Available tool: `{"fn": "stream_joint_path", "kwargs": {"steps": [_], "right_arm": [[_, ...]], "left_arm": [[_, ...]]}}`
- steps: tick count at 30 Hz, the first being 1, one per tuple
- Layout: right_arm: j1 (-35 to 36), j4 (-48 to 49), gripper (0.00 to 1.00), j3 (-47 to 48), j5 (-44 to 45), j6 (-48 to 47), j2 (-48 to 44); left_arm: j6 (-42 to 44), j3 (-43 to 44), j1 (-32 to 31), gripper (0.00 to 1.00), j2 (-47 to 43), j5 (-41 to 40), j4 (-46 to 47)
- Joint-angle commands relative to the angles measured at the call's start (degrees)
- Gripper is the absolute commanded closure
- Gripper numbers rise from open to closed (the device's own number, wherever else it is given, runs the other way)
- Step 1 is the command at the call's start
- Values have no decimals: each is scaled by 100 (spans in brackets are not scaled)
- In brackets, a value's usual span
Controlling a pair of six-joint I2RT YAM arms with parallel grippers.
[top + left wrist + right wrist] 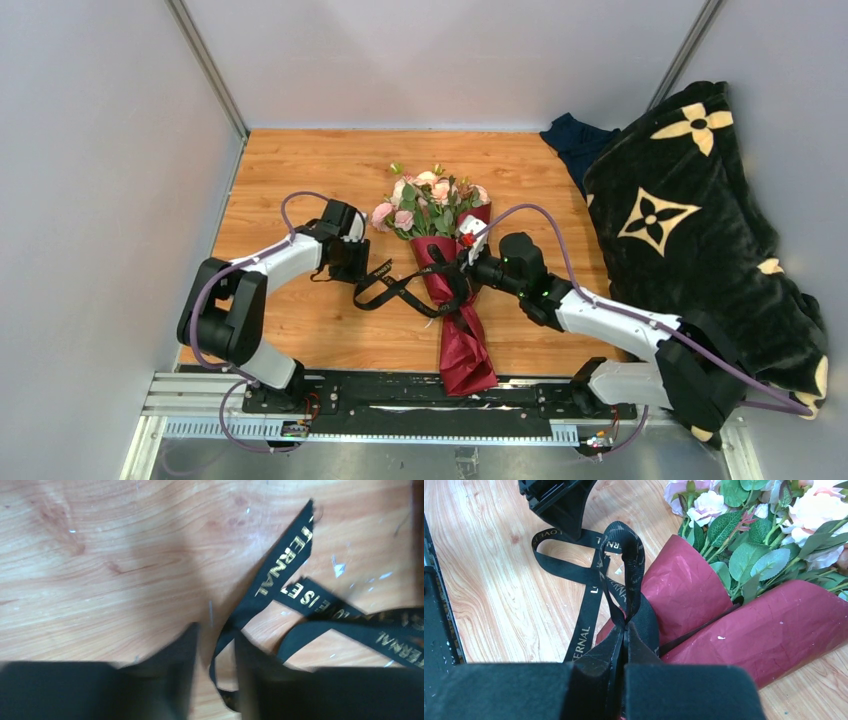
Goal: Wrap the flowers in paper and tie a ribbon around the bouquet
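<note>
Burgundy-wrapped bouquet [440,262] lies on the wooden surface [300,170], pink roses [405,215] at the far end.
Gold-lettered black ribbon [626,555] crosses its waist; right tool [624,645] pinches a loop, left tool [214,680] half-open astride a strand.

From above, the light is even, white and fairly bright, falling from overhead; shade on the bench [300,170] is faint and soft-edged. The grey walls [100,200] look flat and a little washed out, and the black blanket [700,260] swallows detail in its folds. My left wrist view is smeared: the fingers of my left pincer [215,632] are dark, soft blurs, a broad dim shadow lies on the wood above them, yet the gold lettering on the ribbon [277,572] is readable. My right wrist view is sharper; the paper [684,585] carries a dull sheen, the pale flowers [704,510] are nearly bleached, and my right pincer [625,627] sits close and out of focus.
</note>
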Motion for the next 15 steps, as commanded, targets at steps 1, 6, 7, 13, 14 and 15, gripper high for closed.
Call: {"fn": "stream_joint_path", "kwargs": {"steps": [1,6,7,13,14,15], "right_arm": [[121,-3,100,62,180,174,-224],[128,-312,100,257,117,286,-91],[123,-353,100,305,84,503,-45],[127,-689,100,745,-158,1107,348],[122,-709,100,800,-226,1200,438],[119,-719,100,860,-270,1274,503]], "left_arm": [[-132,-285,-42,80,300,340,210],[128,362,-48,100,-420,1332,-390],[273,646,-59,100,-677,1594,-617],[1994,1789,-1207,100,-1733,2073,-2349],[2208,1857,-1491,100,-1803,2181,-2540],[2430,1887,-1752,100,-1842,2324,-2685]]}}
